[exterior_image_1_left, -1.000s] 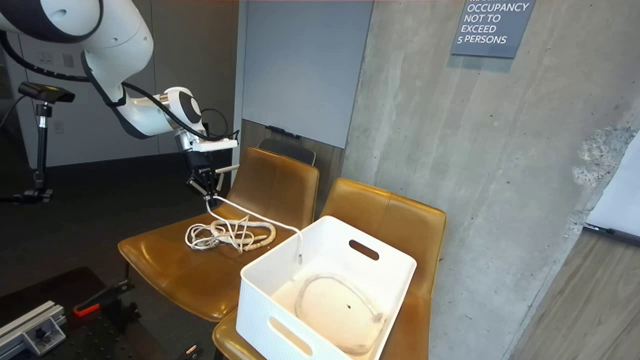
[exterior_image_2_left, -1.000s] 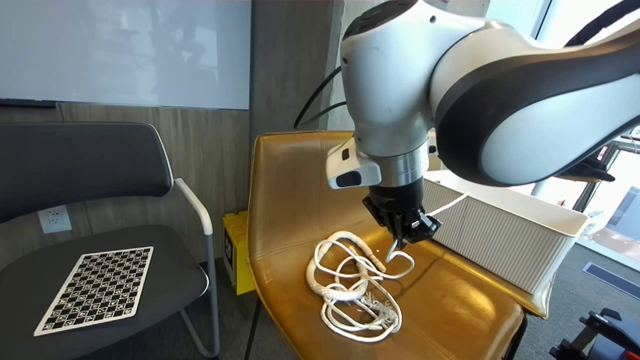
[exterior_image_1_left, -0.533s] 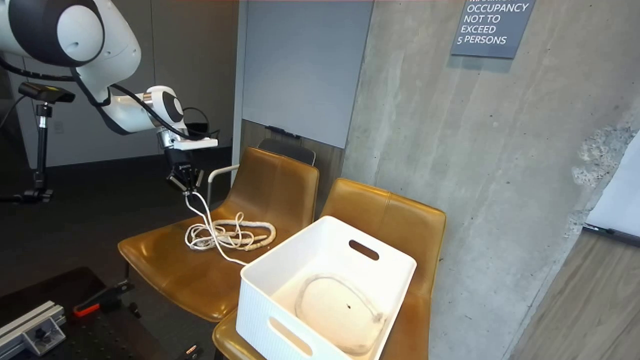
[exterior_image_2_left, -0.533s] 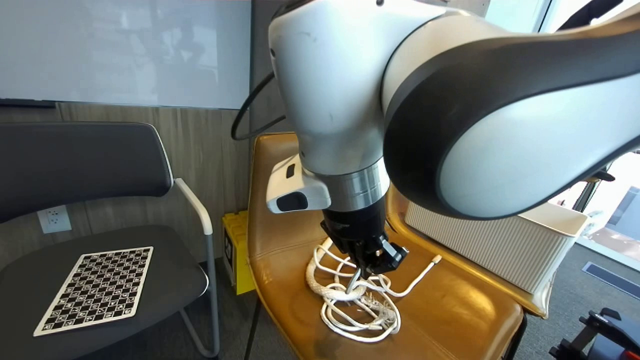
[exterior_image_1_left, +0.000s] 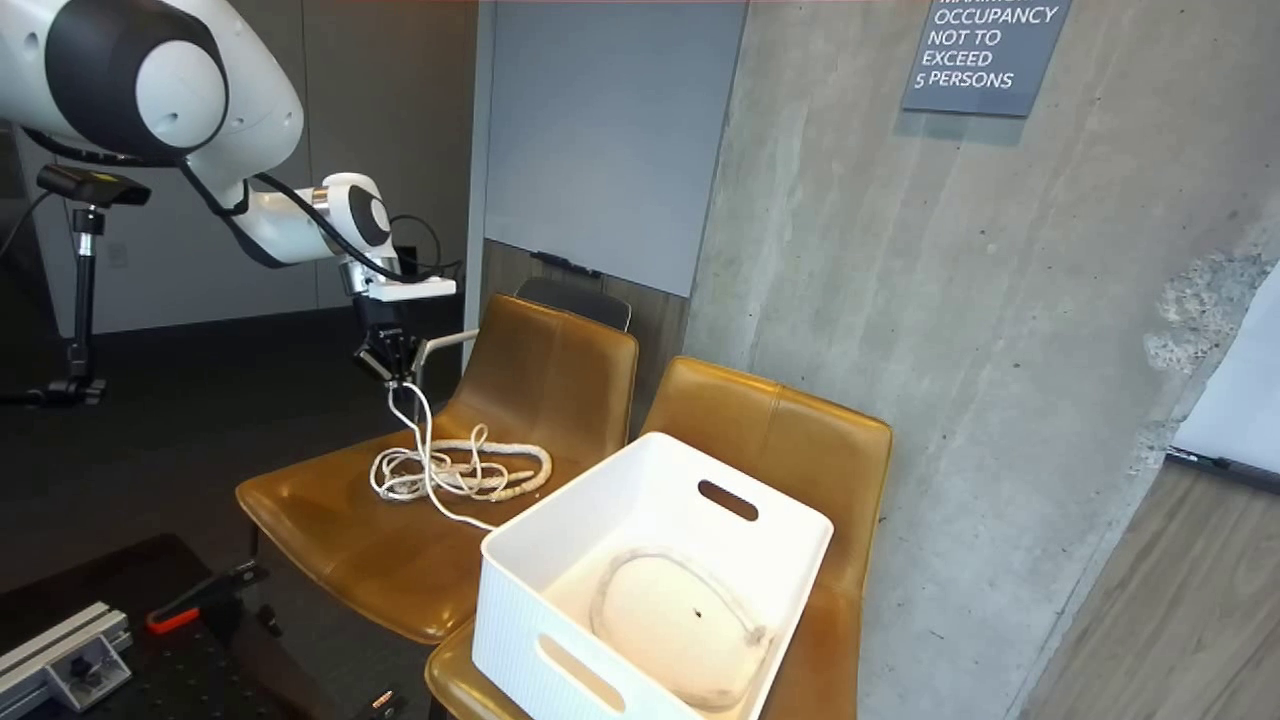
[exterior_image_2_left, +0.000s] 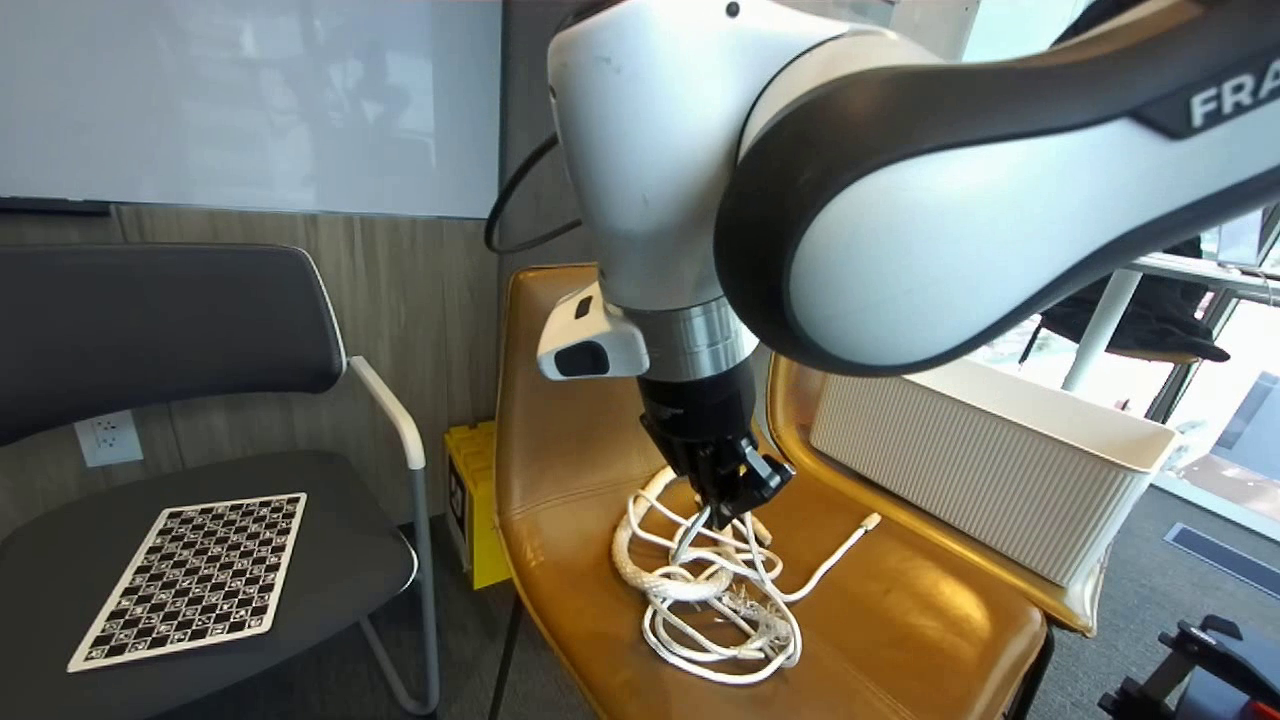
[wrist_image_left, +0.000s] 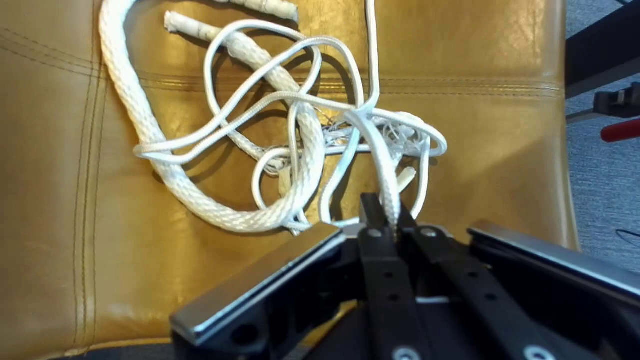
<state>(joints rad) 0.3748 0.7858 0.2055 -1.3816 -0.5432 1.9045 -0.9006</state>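
I have the thin white rope (wrist_image_left: 382, 155) pinched in my gripper (wrist_image_left: 392, 215): in the wrist view the jaws are closed right down on it, right of centre in the lower half of the frame, with barely the rope's own thickness between them. From that grip the line runs up to a crossing of strands near the middle of the frame, and the rest lies in loose loops on a tan chair seat (wrist_image_left: 505, 195). A thick white rope (wrist_image_left: 245, 220) curls through the left half, thin loops crossing over it, and a frayed tuft (wrist_image_left: 397, 137) sits just right of centre.

In an exterior view I see the gripper just above this pile, near the middle of the frame, with one loose tip (exterior_image_2_left: 872, 520) lying on the seat to the right.

A white bin (exterior_image_1_left: 510, 610) fills the lower middle of an exterior view, standing on a second tan chair (exterior_image_1_left: 800, 420), with a pale curved shape (exterior_image_1_left: 652, 553) at its bottom that I can't make out. A dark grey chair (exterior_image_2_left: 150, 330) takes up the left of an exterior view, a checkered board (exterior_image_2_left: 190, 580) flat on it, and a yellow box (exterior_image_2_left: 487, 520) stands between the chairs. A grey sign (exterior_image_1_left: 985, 65) hangs at upper right in an exterior view, on a concrete wall (exterior_image_1_left: 830, 250)
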